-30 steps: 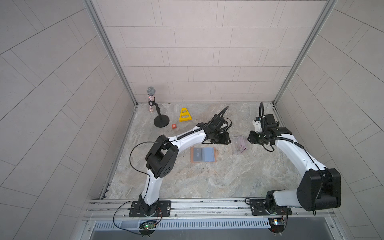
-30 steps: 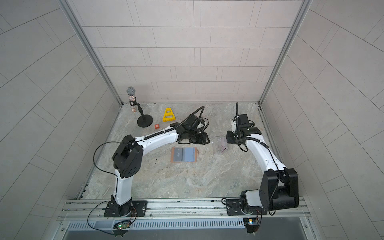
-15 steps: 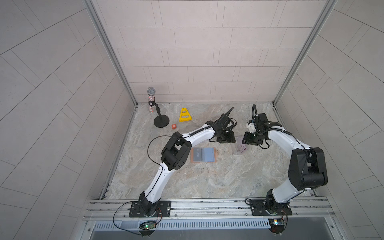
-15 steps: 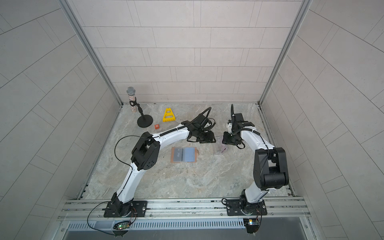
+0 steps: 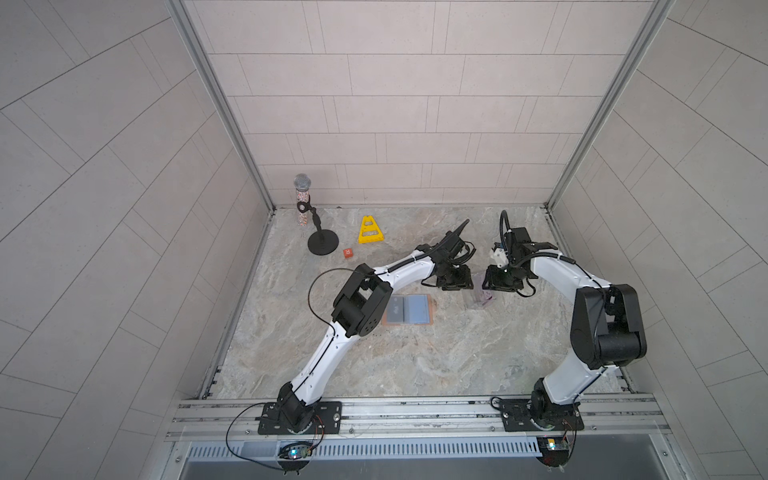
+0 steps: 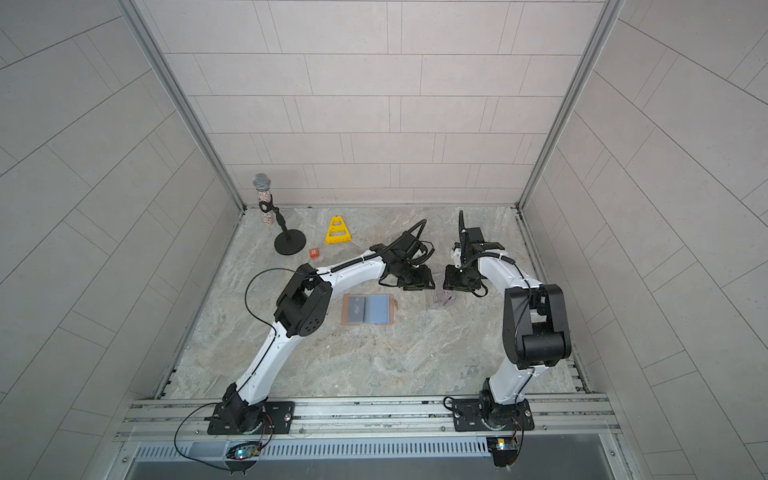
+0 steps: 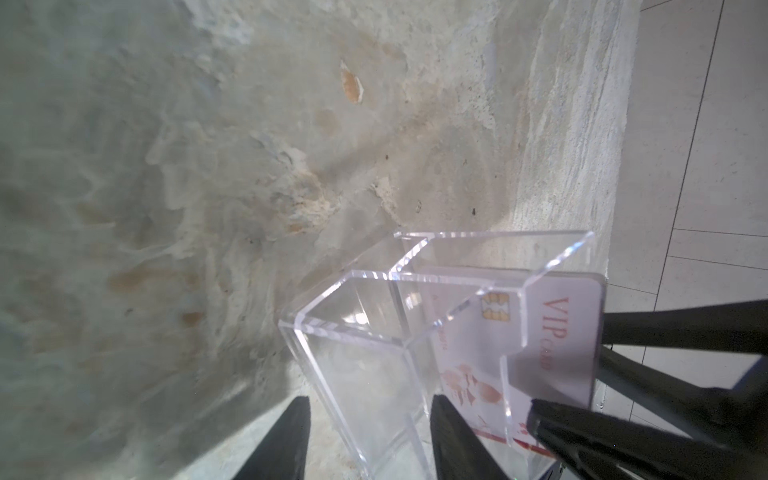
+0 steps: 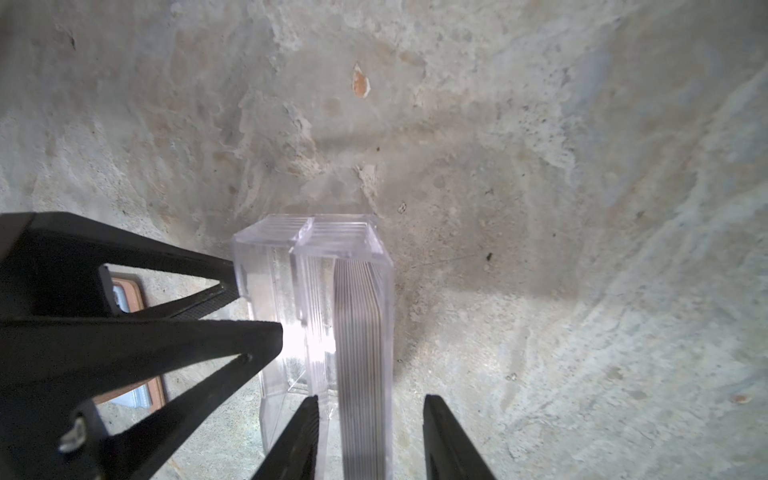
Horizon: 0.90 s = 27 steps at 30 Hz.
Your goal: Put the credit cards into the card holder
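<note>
The credit cards (image 8: pixel 359 332) stand as an edge-on stack in one compartment of a clear plastic box (image 5: pixel 478 298). The front card (image 7: pixel 557 332) is pale with red "VIP" lettering and a gold chip. My right gripper (image 8: pixel 370 398) is open with its fingers on either side of the stack. My left gripper (image 7: pixel 370 399) is open around the box's empty compartment, opposite the right gripper (image 5: pixel 498 282). The card holder (image 5: pixel 409 309) lies open and flat to the left of the box, blue-grey inside with a tan rim. In both top views the left gripper (image 6: pixel 417 279) hangs just behind the holder.
A microphone on a black stand (image 5: pixel 320 243), a yellow triangular piece (image 5: pixel 370 230) and a small orange square tag (image 5: pixel 348 252) sit at the back left. The enclosure walls rise on three sides, and the back right corner post (image 5: pixel 548 205) stands near the right arm.
Both grippers have drawn in on the clear box from either side. The right jaws have opened wider. Both arms' elbows have swung to new poses.
</note>
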Available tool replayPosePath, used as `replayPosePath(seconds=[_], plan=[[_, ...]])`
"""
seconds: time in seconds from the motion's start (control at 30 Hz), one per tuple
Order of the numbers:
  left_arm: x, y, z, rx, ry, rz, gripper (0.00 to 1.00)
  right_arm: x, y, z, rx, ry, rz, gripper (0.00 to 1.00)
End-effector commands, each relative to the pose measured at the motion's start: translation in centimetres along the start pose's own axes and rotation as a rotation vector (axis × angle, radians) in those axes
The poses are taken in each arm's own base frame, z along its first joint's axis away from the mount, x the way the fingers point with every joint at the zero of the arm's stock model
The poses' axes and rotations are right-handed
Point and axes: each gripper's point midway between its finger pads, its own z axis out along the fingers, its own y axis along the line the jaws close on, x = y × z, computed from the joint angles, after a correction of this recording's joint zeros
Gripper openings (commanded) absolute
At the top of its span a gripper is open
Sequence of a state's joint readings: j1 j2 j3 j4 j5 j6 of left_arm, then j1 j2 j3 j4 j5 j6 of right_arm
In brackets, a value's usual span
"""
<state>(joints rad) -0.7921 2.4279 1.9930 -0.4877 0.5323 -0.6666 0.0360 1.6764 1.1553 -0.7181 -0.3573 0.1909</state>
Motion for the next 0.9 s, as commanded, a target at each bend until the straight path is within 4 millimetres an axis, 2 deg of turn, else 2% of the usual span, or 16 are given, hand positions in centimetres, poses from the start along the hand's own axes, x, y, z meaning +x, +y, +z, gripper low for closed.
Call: replayPosePath(seconds=[0.0,0.3,0.63,0.87], plan=[[-0.1,0.0,0.3,0.002,0.012,-0.015,0.53,0.0,-0.2,0.1,0.039,0.021,-0.028,0.44],[0.6,1.6,0.9,-0.05,0.034,-0.029,0.5,0.0,-1.0,0.8,0.117,0.043,-0.048,0.43],[1.4,3.4,0.9,-0.099,0.036,-0.052,0.46,-0.2,-1.4,-0.1,0.183,0.03,-0.075,0.43],[1.5,3.9,0.7,-0.102,0.032,-0.062,0.44,-0.4,-1.1,-0.7,0.191,0.018,-0.087,0.43]])
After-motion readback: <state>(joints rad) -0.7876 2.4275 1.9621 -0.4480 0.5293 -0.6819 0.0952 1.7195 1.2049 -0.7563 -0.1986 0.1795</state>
